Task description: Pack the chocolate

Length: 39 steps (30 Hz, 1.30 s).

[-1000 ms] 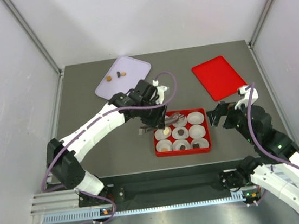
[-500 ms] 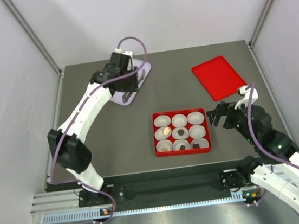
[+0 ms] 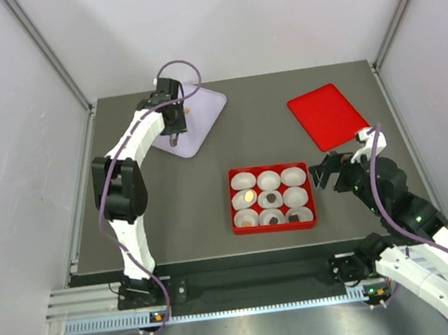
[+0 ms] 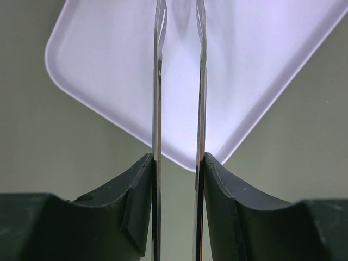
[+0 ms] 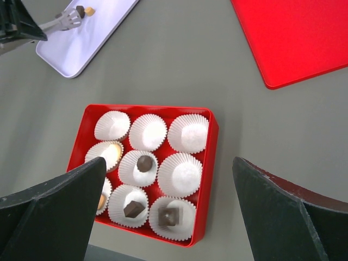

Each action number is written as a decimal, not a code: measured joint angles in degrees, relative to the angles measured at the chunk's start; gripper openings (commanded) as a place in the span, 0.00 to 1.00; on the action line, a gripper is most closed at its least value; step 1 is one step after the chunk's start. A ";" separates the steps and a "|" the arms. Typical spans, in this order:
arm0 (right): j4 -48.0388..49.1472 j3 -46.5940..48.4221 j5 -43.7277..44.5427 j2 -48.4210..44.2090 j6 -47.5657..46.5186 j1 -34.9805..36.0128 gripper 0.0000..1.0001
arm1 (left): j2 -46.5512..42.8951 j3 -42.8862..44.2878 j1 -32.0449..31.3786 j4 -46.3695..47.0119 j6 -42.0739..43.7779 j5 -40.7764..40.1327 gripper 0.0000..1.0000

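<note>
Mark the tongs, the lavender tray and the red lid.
tongs (image 5: 64, 22): right wrist view, near the toothed tip.
lavender tray (image 5: 89, 42): right wrist view, bare middle.
red lid (image 5: 296, 38): right wrist view, flat top.

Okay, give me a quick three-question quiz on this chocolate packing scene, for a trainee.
1. True or false: the right gripper is open and empty.
2. How many white paper cups in the red square box hold chocolate? A three, B five, C nine.
3. Fill in: the left gripper holds thin metal ____ over the lavender plastic tray.
Key: 1 true; 2 B; 3 tongs.
</note>
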 measured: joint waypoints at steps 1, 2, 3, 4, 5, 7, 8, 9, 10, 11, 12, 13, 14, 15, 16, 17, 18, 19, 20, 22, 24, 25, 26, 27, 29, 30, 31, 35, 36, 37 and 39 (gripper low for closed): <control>0.02 0.00 0.00 0.07 -0.09 0.00 1.00 | 0.81 0.15 0.11 0.35 0.02 0.00 0.45; 0.07 0.00 0.02 0.17 -0.22 0.00 1.00 | 1.36 0.24 0.15 0.48 0.02 0.00 0.45; 0.22 -0.02 0.04 0.35 -0.35 0.00 0.99 | 2.08 0.50 0.20 0.59 0.04 -0.02 0.44; 0.42 -0.07 0.04 0.57 -0.39 0.00 1.00 | 2.73 0.79 0.26 0.74 0.07 0.00 0.45; 0.66 -0.07 0.04 0.79 -0.39 0.00 1.00 | 3.19 0.92 0.33 0.98 0.09 0.00 0.45; 1.11 -0.20 0.02 1.14 -0.39 0.02 1.00 | 4.17 1.55 0.50 1.22 0.22 0.00 0.45; 1.38 -0.46 0.02 1.22 -0.39 0.00 1.00 | 4.66 2.08 0.63 1.25 0.24 0.00 0.44; 1.38 -0.61 0.00 1.33 -0.42 0.00 1.00 | 5.05 2.64 0.79 1.27 0.28 0.00 0.44; 1.64 -0.90 -0.02 1.46 -0.42 0.00 1.00 | 5.55 3.30 0.92 1.36 0.42 -0.04 0.44; 1.79 -1.09 -0.02 1.68 -0.42 0.00 1.00 | 5.92 3.89 1.07 1.51 0.50 -0.09 0.44; 1.90 -1.18 -0.04 1.92 -0.42 0.00 1.00 | 6.25 4.39 1.20 1.51 0.63 -0.26 0.44; 2.01 -1.20 -0.04 2.21 -0.42 0.00 1.00 | 6.62 4.94 1.31 1.60 0.83 -0.46 0.44; 2.19 -1.20 -0.02 2.49 -0.44 0.00 1.00 | 6.97 5.35 1.40 1.77 0.96 -0.55 0.44; 2.29 -1.20 -0.07 2.69 -0.44 0.00 1.00 | 7.37 5.81 1.51 1.81 1.14 -0.68 0.43; 2.34 -1.20 -0.02 2.89 -0.46 0.00 1.00 | 7.61 6.16 1.55 1.90 1.29 -0.76 0.43; 2.40 -1.20 -0.04 3.08 -0.46 0.02 1.00 | 8.00 6.43 1.62 1.88 1.49 -0.85 0.43; 2.45 -1.20 -0.04 3.26 -0.46 0.02 1.00 | 8.26 6.56 1.64 1.90 1.66 -0.90 0.42; 2.49 -1.20 -0.04 3.41 -0.48 0.02 1.00 | 8.48 6.64 1.66 1.88 1.81 -0.90 0.42; 2.54 -1.20 -0.02 3.50 -0.48 0.02 1.00 | 8.72 6.64 1.66 1.88 2.08 -0.90 0.42; 2.54 -1.20 -0.04 3.58 -0.55 0.00 1.00 | 9.09 6.84 1.66 1.88 2.49 -0.90 0.42; 2.54 -1.20 -0.02 3.58 -0.63 0.00 1.00 | 9.40 7.08 1.66 1.86 2.80 -0.87 0.41; 2.56 -1.20 -0.02 3.58 -0.70 0.02 1.00 | 9.44 7.13 1.66 1.84 2.89 -0.87 0.41; 2.56 -1.20 -0.02 3.58 -0.81 0.02 1.00 | 9.44 7.30 1.70 1.77 2.99 -0.87 0.39; 2.56 -1.20 -0.02 3.58 -0.85 0.02 1.00 | 9.44 7.65 1.70 1.77 3.04 -0.85 0.38; 2.56 -1.20 -0.02 3.58 -0.87 0.00 1.00 | 9.44 8.59 1.73 1.66 3.08 -0.83 0.36; 2.54 -1.20 -0.02 3.58 -0.87 0.00 1.00 | 9.44 8.98 1.75 1.66 3.10 -0.79 0.36; 2.54 -1.20 0.00 3.58 -0.87 0.00 1.00 | 9.44 9.42 1.75 1.66 3.08 -0.63 0.35; 2.54 -1.20 -0.02 3.56 -0.83 0.02 1.00 | 9.44 10.01 1.77 1.44 3.02 0.22 0.31; 2.54 -1.20 -0.02 3.56 -0.83 0.00 1.00 | 9.42 10.01 1.77 1.14 3.02 0.66 0.31; 2.51 -1.20 -0.04 3.56 -0.81 0.02 1.00 | 9.31 10.01 1.77 0.76 2.99 0.94 0.31; 2.51 -1.20 -0.04 3.52 -0.79 0.00 1.00 | 8.74 9.53 1.75 0.37 2.69 1.70 0.31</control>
